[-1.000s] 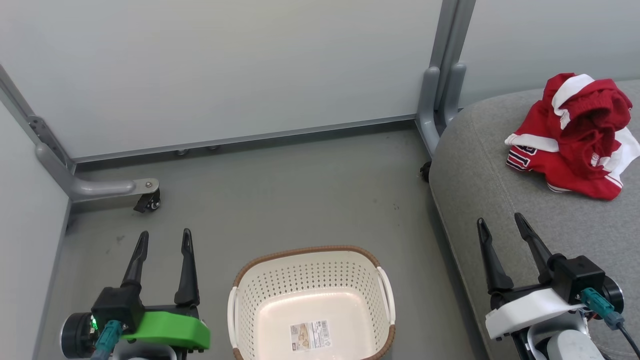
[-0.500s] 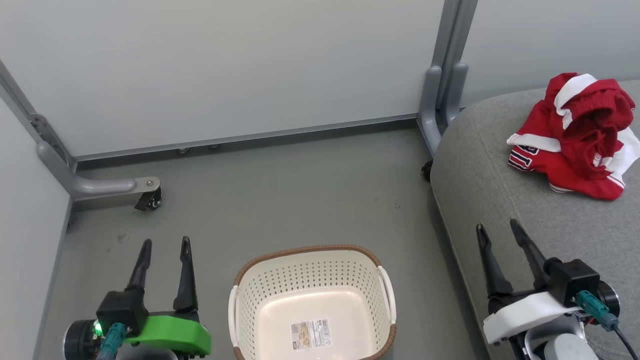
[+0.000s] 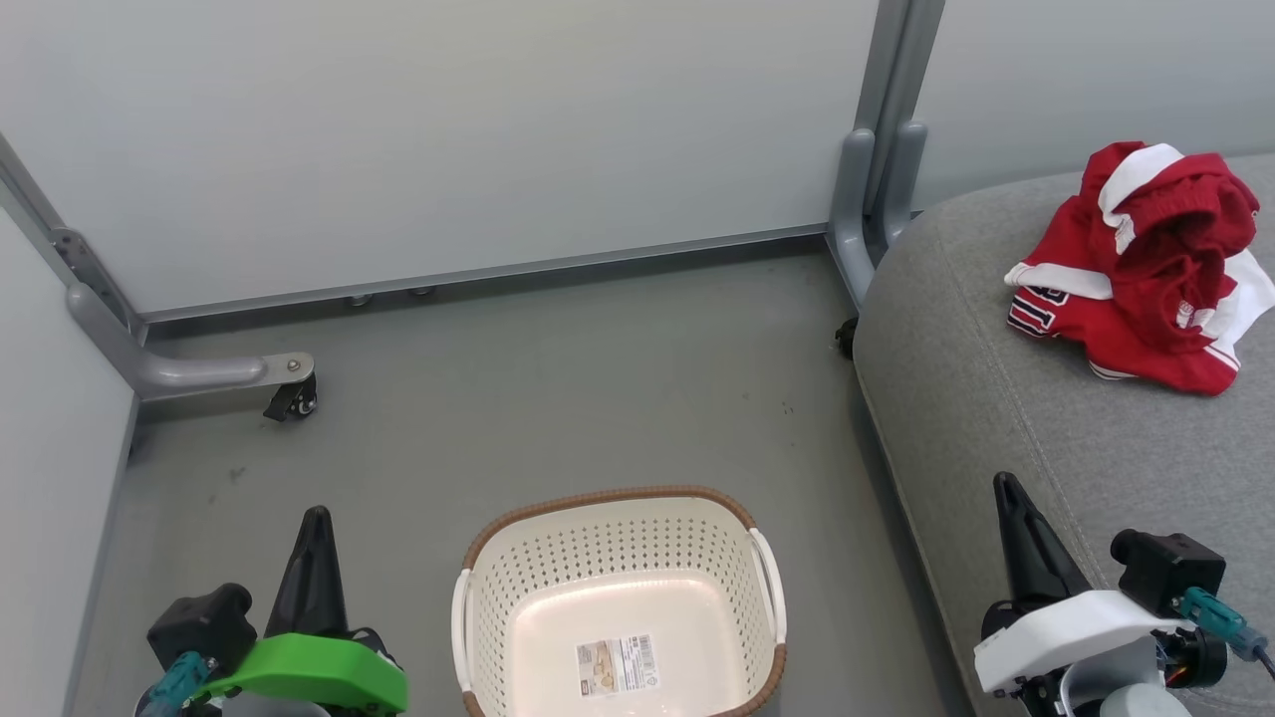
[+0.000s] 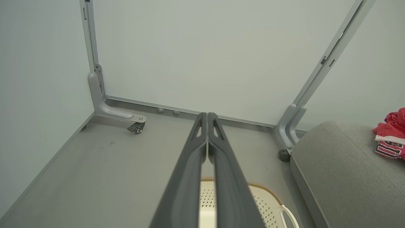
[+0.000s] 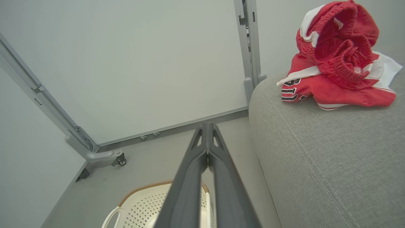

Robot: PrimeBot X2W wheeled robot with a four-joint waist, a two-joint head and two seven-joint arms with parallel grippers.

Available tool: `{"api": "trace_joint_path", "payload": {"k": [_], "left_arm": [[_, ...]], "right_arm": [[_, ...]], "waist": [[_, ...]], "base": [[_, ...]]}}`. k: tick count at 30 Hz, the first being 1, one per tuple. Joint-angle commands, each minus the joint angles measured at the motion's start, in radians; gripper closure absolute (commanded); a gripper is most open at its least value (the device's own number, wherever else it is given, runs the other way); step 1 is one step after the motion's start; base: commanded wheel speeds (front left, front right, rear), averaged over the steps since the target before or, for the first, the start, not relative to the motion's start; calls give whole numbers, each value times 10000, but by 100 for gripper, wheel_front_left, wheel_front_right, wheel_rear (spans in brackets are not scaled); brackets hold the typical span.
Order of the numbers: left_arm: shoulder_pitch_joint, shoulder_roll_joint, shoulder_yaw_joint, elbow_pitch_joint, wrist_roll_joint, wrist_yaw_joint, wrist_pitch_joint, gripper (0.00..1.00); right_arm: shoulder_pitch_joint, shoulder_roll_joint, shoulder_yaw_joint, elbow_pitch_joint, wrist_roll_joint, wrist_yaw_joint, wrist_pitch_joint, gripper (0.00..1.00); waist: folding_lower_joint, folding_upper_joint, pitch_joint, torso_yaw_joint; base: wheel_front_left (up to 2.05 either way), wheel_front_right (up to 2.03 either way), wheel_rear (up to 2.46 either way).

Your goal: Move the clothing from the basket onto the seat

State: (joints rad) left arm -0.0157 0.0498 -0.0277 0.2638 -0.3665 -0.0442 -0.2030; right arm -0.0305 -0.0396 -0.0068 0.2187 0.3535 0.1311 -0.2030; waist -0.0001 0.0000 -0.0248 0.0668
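Observation:
The red clothing [image 3: 1146, 269] with white trim lies bunched in a heap on the grey seat [image 3: 996, 398] at the right; the right wrist view shows the clothing [image 5: 338, 60] and its black-and-white lettering. The cream basket [image 3: 618, 518] stands on the floor at the bottom centre, with nothing inside but its label. My left gripper [image 3: 317, 516] is shut and holds nothing, low at the left of the basket. My right gripper [image 3: 1004, 484] is shut and holds nothing, over the seat's front edge, well short of the clothing. Both wrist views show fingers pressed together [image 4: 207, 115] [image 5: 207, 125].
Pale partition panels close off the back and left. Their grey feet with castors [image 3: 291, 398] stand on the grey floor at the left, and a grey post [image 3: 877, 189] rises beside the seat's back corner. Open floor lies between basket and panels.
Both grippers have closed from open to shut and drawn back toward the bottom of the head view. The clothing and basket have stayed put.

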Motion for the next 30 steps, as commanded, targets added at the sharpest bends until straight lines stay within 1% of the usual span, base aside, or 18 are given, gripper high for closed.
{"api": "trace_joint_path", "payload": {"k": [1, 13, 30], "left_arm": [[-272, 20, 98, -172, -426, -64, 74, 100], [-399, 19, 300, -228, -2459, -188, 572, 100], [-566, 19, 569, -262, -4839, -317, 1187, 100]], "right_arm": [[-249, -45, -66, -120, 455, -1, 83, 100], [-367, -61, -233, -63, 2496, -1, 595, 100], [-515, -79, -438, 23, 4893, -2, 1209, 100]], "waist": [[1, 0, 3, -8], [1, 0, 29, -79], [1, 0, 65, -176]], "base": [[0, 0, 0], [0, 0, 0], [0, 0, 0]]}}
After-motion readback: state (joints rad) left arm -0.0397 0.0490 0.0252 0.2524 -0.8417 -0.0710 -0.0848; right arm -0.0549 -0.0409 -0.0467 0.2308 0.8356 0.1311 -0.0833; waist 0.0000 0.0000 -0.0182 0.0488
